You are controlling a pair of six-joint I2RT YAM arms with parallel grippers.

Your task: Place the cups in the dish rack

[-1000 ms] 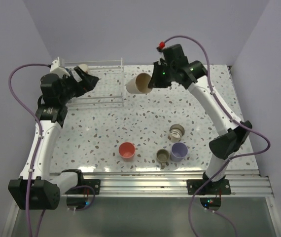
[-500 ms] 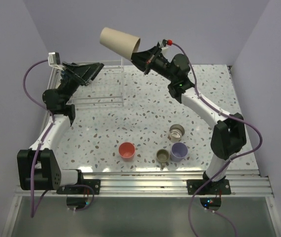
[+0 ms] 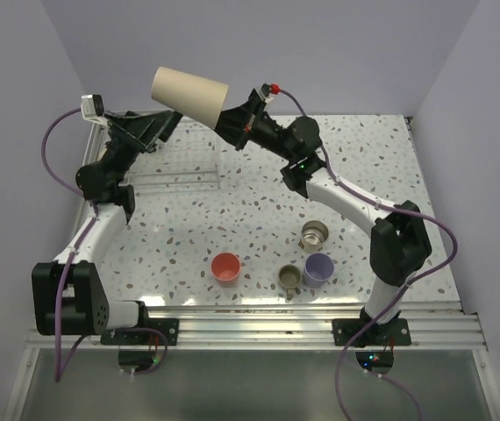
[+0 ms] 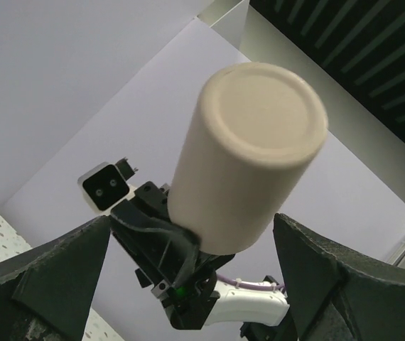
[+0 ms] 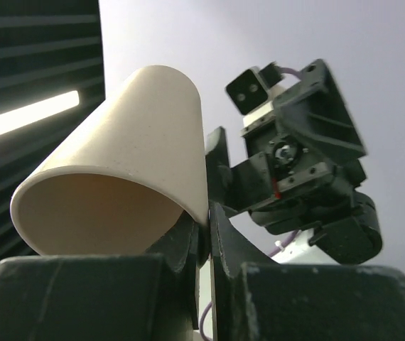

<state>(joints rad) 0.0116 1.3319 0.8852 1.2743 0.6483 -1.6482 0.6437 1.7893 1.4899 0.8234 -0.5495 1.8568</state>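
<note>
A beige cup (image 3: 189, 95) hangs in the air over the white wire dish rack (image 3: 173, 180), tilted, its base toward the left. My right gripper (image 3: 229, 124) is shut on its rim, one finger inside and one outside (image 5: 207, 220). My left gripper (image 3: 151, 130) stands open just left of the cup and points up at it. In the left wrist view the cup's flat base (image 4: 259, 114) faces me between my wide fingers (image 4: 46, 280), not touching them. On the table stand a red cup (image 3: 225, 267), an olive cup (image 3: 289, 278), a lavender cup (image 3: 318, 269) and a metallic grey cup (image 3: 315, 234).
The rack sits at the back left corner against the wall. The loose cups are grouped at the front middle and right of the speckled table (image 3: 259, 206). A metal rail (image 3: 259, 317) with both arm bases runs along the near edge.
My right arm has carried the beige cup up and to the left, above the rack. My left arm has risen from the rack and turned its open gripper toward the cup.
</note>
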